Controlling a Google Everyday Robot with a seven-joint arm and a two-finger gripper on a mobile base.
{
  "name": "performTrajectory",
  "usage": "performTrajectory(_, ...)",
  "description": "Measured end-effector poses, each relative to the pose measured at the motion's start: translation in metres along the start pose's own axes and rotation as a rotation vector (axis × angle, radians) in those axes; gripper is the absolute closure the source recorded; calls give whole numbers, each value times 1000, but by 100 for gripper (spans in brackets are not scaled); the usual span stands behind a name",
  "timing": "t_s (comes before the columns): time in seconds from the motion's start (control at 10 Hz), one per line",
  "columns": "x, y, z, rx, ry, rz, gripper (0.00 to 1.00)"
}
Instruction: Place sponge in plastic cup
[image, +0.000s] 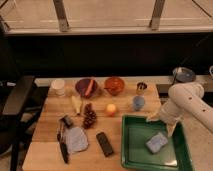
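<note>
The blue-grey sponge (156, 142) lies in the green tray (126, 150) at the front right of the wooden table. The light-blue plastic cup (138, 103) stands upright just beyond the tray's far edge. My gripper (162, 125), on the white arm coming in from the right, hangs over the far right part of the tray, a little above and behind the sponge. Its fingers (151, 119) are spread open and hold nothing.
Along the back stand a white cup (58, 86), a dark bowl (86, 87), an orange bowl (114, 85) and a small dark metal cup (141, 87). A banana (76, 104), grapes (89, 116), an orange (111, 109), a grey-blue cloth (76, 139) and a black block (104, 144) lie left of the tray.
</note>
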Motion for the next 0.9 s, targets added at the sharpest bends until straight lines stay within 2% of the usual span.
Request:
performTrajectory(0.5,0,-4,0,2,2,-9,27)
performTrajectory(0.7,-1,2,6,-28,-15,5,27)
performTrajectory(0.9,0,12,31,-84,-49,28,27)
